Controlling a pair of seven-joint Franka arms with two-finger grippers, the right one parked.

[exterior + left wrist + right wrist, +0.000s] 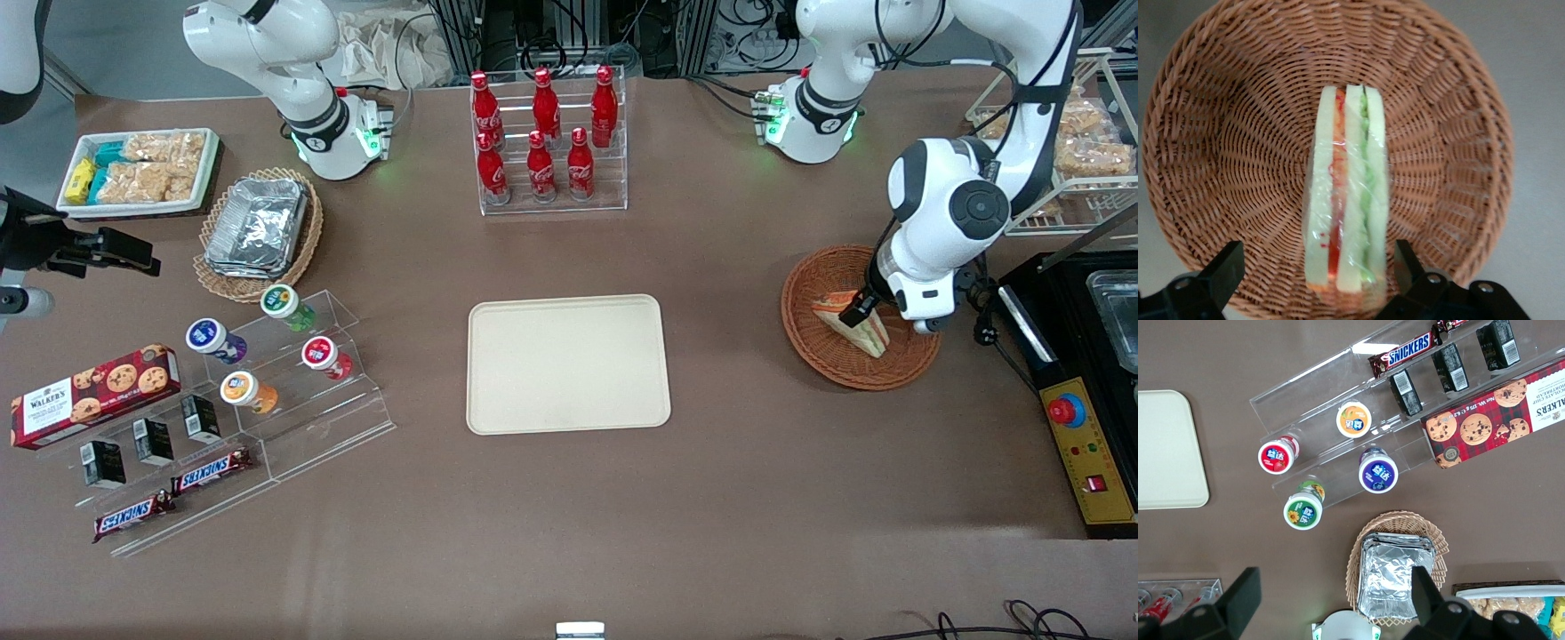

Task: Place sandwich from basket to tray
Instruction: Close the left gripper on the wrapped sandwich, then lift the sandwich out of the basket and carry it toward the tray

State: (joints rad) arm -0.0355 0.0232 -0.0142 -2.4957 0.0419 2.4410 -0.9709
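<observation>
The brown table (pixel 729 498) carries the cream tray (pixel 569 364) at its middle, flat and bare, with a clear rack of red cola bottles (pixel 544 142) standing farther from the front camera than the tray. Toward the working arm's end of the table sits the round reddish-brown basket (pixel 805 329), well apart from the tray. The left arm bends down over the basket, and its gripper (pixel 864 313) hangs above the rim, right over the sandwich (pixel 867 336). The wrist view shows the sandwich (pixel 1346 200) lying in the basket (pixel 1218 133), wrapped in clear film, its white bread edges up with an orange-red layer and a green layer between them. The gripper (pixel 1318 273) has its fingers (pixel 1221 273) spread wide, one above each side of the wedge, neither pad touching the bread.
</observation>
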